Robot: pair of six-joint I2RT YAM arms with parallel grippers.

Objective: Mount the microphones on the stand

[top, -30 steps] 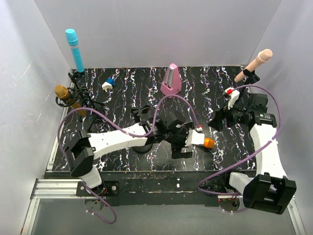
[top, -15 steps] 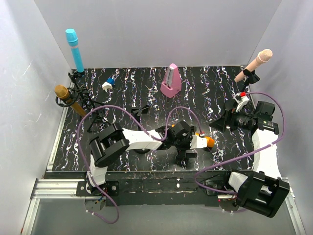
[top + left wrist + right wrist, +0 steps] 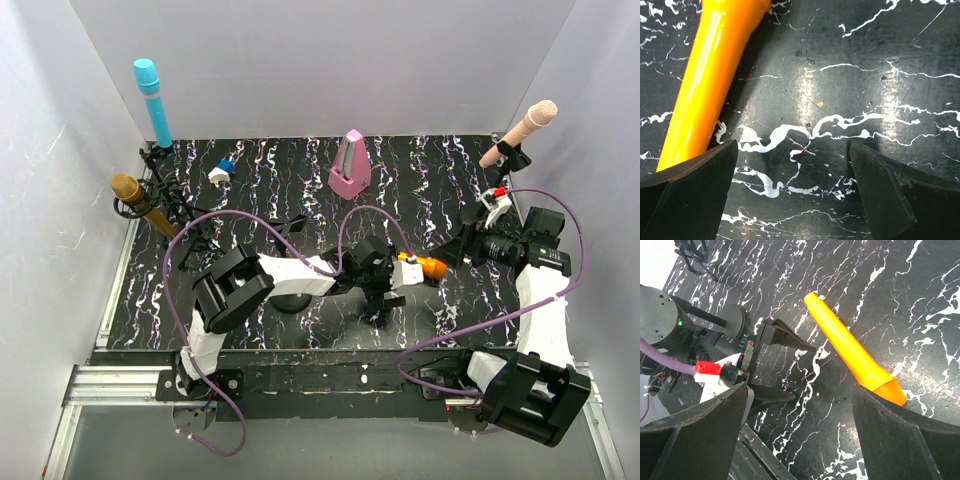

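Orange microphone: flat on the marbled table, right of centre, slim tail toward the left arm, rounded head toward the right arm, attached to nothing
Left gripper: jaws spread wide with only bare table between them; in the wrist view the orange microphone runs past one finger's edge, beside the gap rather than inside it
Right gripper: fingers wide apart and empty, hovering just right of the head, looking down along the orange body
Changed in the last second: left arm folded up, elbow pulled in toward the centre; right gripper stayed almost in place; orange microphone now a little farther from the near edge
Already mounted: cyan-blue microphone upright and gold microphone tilted, both on the black stand at the left; pink-beige microphone angled in a clip at the back right
Meaning for the task: likely a reposition on the table, not a lift; three of four seated, orange one left to do; next grasp needs the shaft centred between the left pads
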